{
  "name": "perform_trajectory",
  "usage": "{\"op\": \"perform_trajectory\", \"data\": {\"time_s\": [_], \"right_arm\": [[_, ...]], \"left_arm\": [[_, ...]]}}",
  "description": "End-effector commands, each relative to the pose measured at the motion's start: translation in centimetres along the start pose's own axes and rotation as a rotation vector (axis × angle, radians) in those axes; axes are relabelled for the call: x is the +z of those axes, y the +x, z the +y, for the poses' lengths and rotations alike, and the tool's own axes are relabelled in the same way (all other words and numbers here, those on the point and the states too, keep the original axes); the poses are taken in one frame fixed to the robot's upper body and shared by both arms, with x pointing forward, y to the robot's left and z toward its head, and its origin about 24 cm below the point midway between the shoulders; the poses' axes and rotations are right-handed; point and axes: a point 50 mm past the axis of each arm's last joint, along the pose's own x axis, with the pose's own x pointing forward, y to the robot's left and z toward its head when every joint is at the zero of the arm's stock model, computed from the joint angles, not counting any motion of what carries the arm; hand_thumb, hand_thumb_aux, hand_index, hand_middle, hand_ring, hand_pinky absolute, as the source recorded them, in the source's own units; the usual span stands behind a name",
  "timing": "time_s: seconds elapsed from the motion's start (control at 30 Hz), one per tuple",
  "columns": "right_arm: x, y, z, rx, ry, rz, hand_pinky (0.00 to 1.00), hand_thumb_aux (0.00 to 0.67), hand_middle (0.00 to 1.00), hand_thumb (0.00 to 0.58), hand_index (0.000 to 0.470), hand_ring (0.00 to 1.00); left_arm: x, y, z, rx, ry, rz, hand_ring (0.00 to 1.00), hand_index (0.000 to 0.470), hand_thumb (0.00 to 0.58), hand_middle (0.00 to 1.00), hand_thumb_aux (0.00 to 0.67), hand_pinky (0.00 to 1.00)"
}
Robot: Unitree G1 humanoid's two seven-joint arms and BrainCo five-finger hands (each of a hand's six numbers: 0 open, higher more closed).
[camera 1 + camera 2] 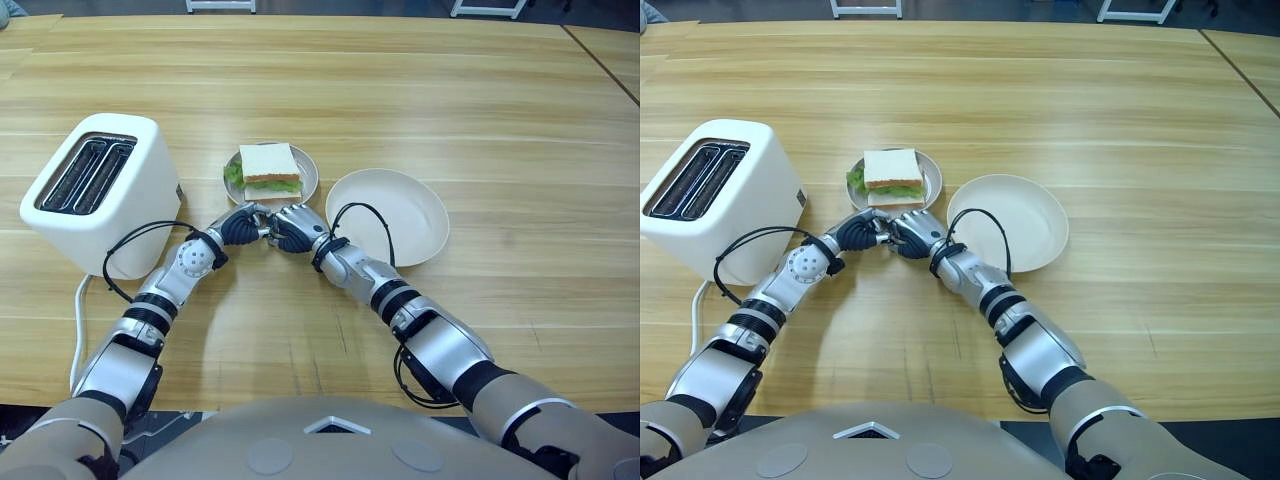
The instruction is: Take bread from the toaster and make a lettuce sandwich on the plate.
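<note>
Toaster (95,190), white, boxy and two-slotted, stands at the left on the light wooden table (400,90). Left hand (238,225) and right hand (297,228) rest knuckle to knuckle just in front of the small grey round plate (309,178), both empty with fingers curled. Sandwich of white bread and green lettuce (270,165) lies on that plate. Shallow white bowl (388,215) sits just to its right.

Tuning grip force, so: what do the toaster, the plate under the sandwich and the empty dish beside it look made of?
Toaster: matte white shell without glare, likely plastic or painted metal. Plate: grey rim with a bright sheen, probably metal. Dish: cream, smooth, softly glossy; ceramic or melamine, the look leaves it open.
</note>
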Motion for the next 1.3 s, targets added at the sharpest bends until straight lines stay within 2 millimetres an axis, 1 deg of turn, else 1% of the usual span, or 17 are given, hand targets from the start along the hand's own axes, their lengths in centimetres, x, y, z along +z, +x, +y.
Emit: {"op": "perform_trajectory", "data": {"time_s": [0.03,0.07,0.1,0.13,0.17,0.2,0.23,0.27,0.33,0.43,0.57,0.7,0.83,0.9,1.0,1.1,1.3], "right_arm": [[-0.4,-0.9,1.0,0.048,-0.008,0.008,1.00,0.670,1.00,0.580,0.470,1.00],[-0.5,-1.1,1.1,0.051,-0.009,0.004,1.00,0.670,1.00,0.580,0.470,1.00],[-0.6,-1.4,1.2,0.054,-0.010,0.002,1.00,0.670,1.00,0.580,0.470,1.00],[-0.7,-1.7,1.4,0.060,-0.013,0.002,1.00,0.670,1.00,0.580,0.470,1.00],[-0.9,-2.2,1.6,0.070,-0.013,0.002,1.00,0.633,1.00,0.578,0.444,1.00],[-1.0,-2.7,1.8,0.078,-0.010,0.004,0.71,0.042,0.71,0.071,0.029,0.71],[-1.1,-3.2,1.9,0.082,-0.006,0.006,0.05,0.000,0.05,0.000,0.000,0.05],[-1.2,-3.7,2.1,0.085,0.005,0.007,0.00,0.000,0.00,0.000,0.000,0.00],[-1.2,-4.8,2.0,0.080,0.014,0.001,0.00,0.000,0.00,0.000,0.000,0.00],[-1.1,-6.8,1.7,0.043,0.032,-0.010,0.00,0.000,0.00,0.000,0.000,0.00],[-0.9,-9.0,1.2,-0.018,0.049,0.006,0.00,0.000,0.00,0.000,0.000,0.00],[-1.8,-10.3,0.1,-0.074,0.013,0.069,0.00,0.000,0.00,0.000,0.000,0.00],[-2.7,-11.4,-1.7,-0.153,-0.031,0.121,0.00,0.000,0.00,0.000,0.000,0.00],[-2.2,-11.7,-2.9,-0.232,-0.015,0.108,0.00,0.000,0.00,0.000,0.000,0.00],[0.5,-12.4,-5.8,-0.443,0.115,-0.033,0.00,0.000,0.00,0.000,0.000,0.00],[2.6,-13.3,-7.3,-0.583,0.235,-0.154,0.00,0.000,0.00,0.000,0.000,0.00],[2.8,-14.0,-8.8,-0.762,0.363,-0.161,0.00,0.000,0.00,0.000,0.000,0.00]], "left_arm": [[1.5,-0.7,-2.5,0.040,-0.036,-0.083,1.00,0.470,0.580,1.00,0.670,1.00],[2.0,-1.0,-2.2,0.084,-0.046,-0.116,1.00,0.276,0.482,1.00,0.394,1.00],[2.6,-1.3,-2.0,0.133,-0.062,-0.146,1.00,0.114,0.248,1.00,0.163,1.00],[3.2,-1.7,-1.9,0.168,-0.078,-0.180,0.95,0.000,0.000,0.95,0.000,0.95],[3.8,-2.2,-2.0,0.190,-0.096,-0.212,0.47,0.000,0.000,0.47,0.000,0.47],[4.3,-2.7,-2.3,0.203,-0.116,-0.239,0.00,0.000,0.000,0.00,0.000,0.00],[4.8,-3.2,-2.6,0.206,-0.132,-0.262,0.00,0.000,0.000,0.00,0.000,0.00],[5.2,-3.8,-2.8,0.219,-0.150,-0.288,0.00,0.000,0.000,0.00,0.000,0.00],[6.0,-4.9,-2.9,0.250,-0.189,-0.331,0.00,0.000,0.000,0.00,0.000,0.00],[6.9,-6.7,-2.2,0.366,-0.278,-0.408,0.00,0.000,0.000,0.00,0.000,0.00],[6.9,-8.2,-1.4,0.472,-0.368,-0.449,0.00,0.000,0.000,0.00,0.000,0.00],[7.0,-9.4,-0.8,0.526,-0.381,-0.476,0.00,0.000,0.000,0.00,0.000,0.00],[7.2,-10.8,0.9,0.631,-0.376,-0.518,0.00,0.000,0.000,0.00,0.000,0.00],[7.4,-11.7,1.7,0.680,-0.363,-0.545,0.00,0.000,0.000,0.00,0.000,0.00],[7.8,-13.1,2.6,0.745,-0.339,-0.573,0.00,0.000,0.000,0.00,0.000,0.00],[7.7,-13.8,2.9,0.777,-0.320,-0.563,0.00,0.000,0.000,0.00,0.000,0.00],[8.2,-14.1,3.5,0.827,-0.301,-0.589,0.00,0.000,0.000,0.00,0.000,0.00]]}}
